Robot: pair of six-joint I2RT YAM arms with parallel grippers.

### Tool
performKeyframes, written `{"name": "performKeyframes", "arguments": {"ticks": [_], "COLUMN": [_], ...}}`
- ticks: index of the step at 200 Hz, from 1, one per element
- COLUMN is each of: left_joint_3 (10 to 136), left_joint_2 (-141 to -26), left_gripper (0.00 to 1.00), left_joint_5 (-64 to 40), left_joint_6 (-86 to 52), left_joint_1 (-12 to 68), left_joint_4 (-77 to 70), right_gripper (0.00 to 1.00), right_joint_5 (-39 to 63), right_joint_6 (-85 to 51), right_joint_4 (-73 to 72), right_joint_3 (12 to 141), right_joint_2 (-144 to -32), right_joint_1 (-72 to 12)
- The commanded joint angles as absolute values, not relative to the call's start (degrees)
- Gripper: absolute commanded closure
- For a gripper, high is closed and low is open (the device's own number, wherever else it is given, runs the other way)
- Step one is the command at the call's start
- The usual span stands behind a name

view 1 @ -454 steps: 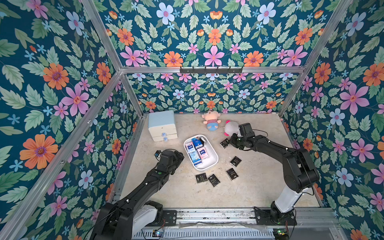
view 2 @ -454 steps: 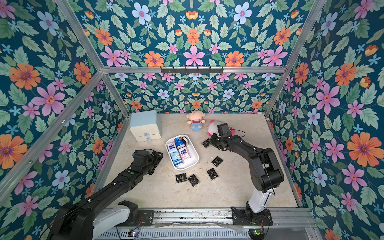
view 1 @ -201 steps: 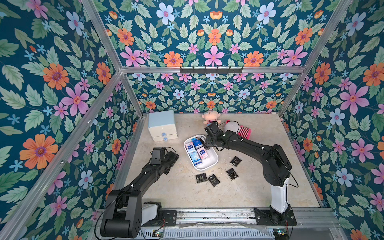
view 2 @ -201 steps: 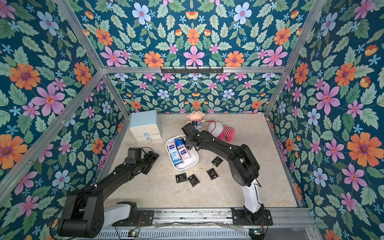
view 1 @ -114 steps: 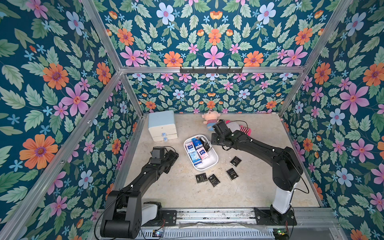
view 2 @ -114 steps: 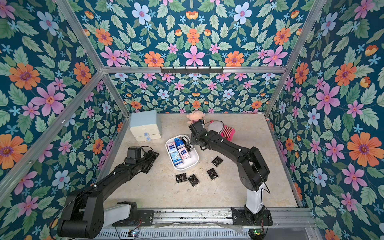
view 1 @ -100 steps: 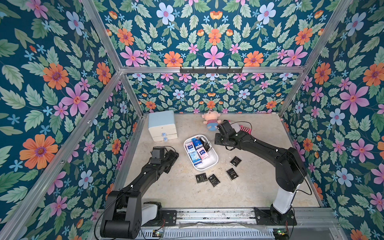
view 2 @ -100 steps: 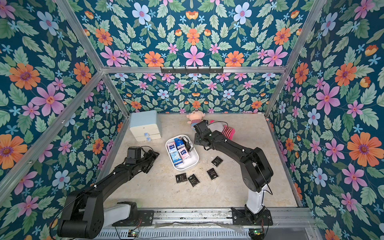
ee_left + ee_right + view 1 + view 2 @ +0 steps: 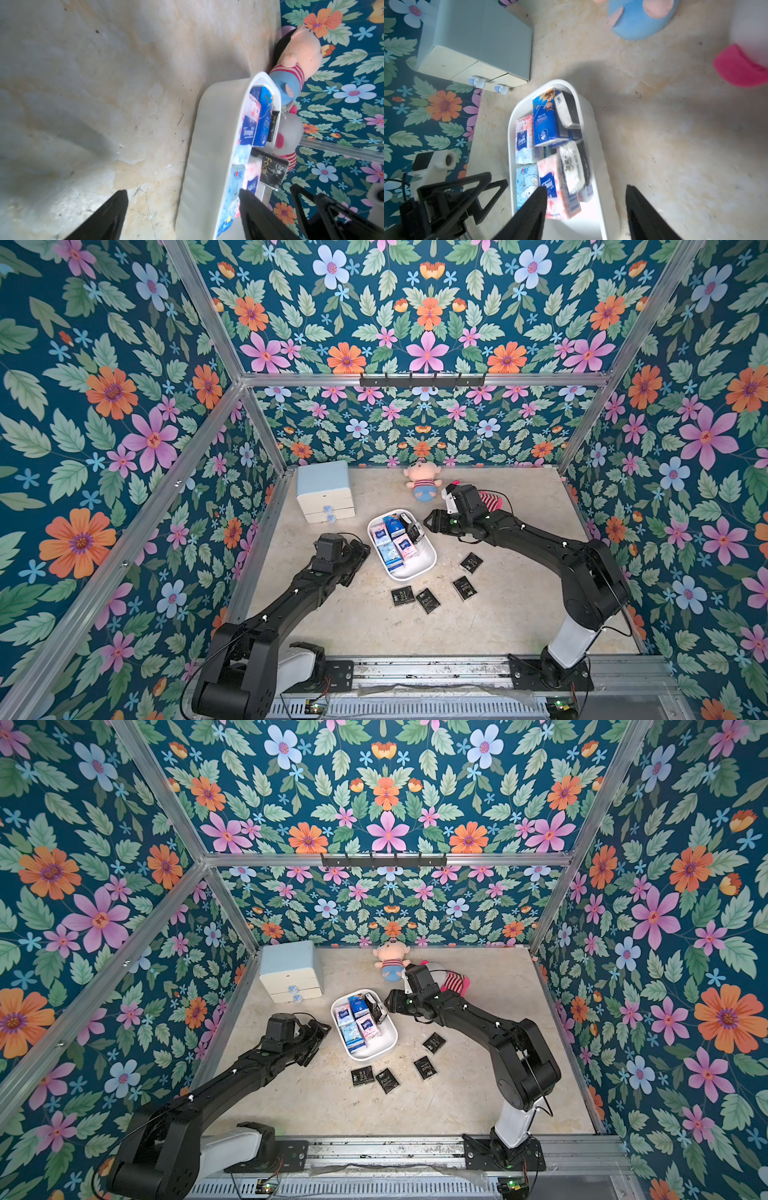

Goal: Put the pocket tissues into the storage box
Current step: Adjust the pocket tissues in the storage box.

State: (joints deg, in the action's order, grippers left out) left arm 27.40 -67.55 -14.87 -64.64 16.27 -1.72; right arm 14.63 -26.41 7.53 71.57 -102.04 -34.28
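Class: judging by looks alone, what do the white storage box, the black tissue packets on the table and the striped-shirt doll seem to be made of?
Storage box: probably moulded plastic; smooth, evenly white, rounded seamless walls with a faint sheen.
Black packets: likely thin plastic film, slightly glossy with white print; the contents are unseen.
Striped-shirt doll: plush fabric, matt and soft-edged.

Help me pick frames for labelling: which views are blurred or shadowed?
Right wrist: the pink plush near the lens is out of focus, packets in the storage box smeared. Left wrist: soft shadows across the table. Both top views: sharp, evenly lit.
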Motion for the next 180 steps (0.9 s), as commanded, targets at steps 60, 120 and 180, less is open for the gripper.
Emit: {"name": "performKeyframes", "arguments": {"ticks": [60, 120, 180], "left_joint_3": [23.8, 22.8, 23.4], "left_joint_2": [-57.7, -54.2, -52.4], "left_gripper": [0.11, 0.11, 0.1], "left_joint_5": [-8.9, -6.5, -5.5], "left_joint_6": [-68.6, -69.3, -68.4], "left_joint_1": [17.7, 17.7, 17.7], "left_joint_4": [3.0, 5.1, 7.4], "right_gripper": [0.34, 0.33, 0.32], "right_joint_5": [26.3, 32.6, 32.2], "right_joint_6": [-25.9, -28.1, -27.8], "right_joint_4": [4.6, 4.0, 4.8], "right_joint_3": [77.6, 79.2, 82.6], "right_joint_2": [-108.9, -111.5, -114.3], "right_joint_1": [-35.0, -35.7, -36.9]}}
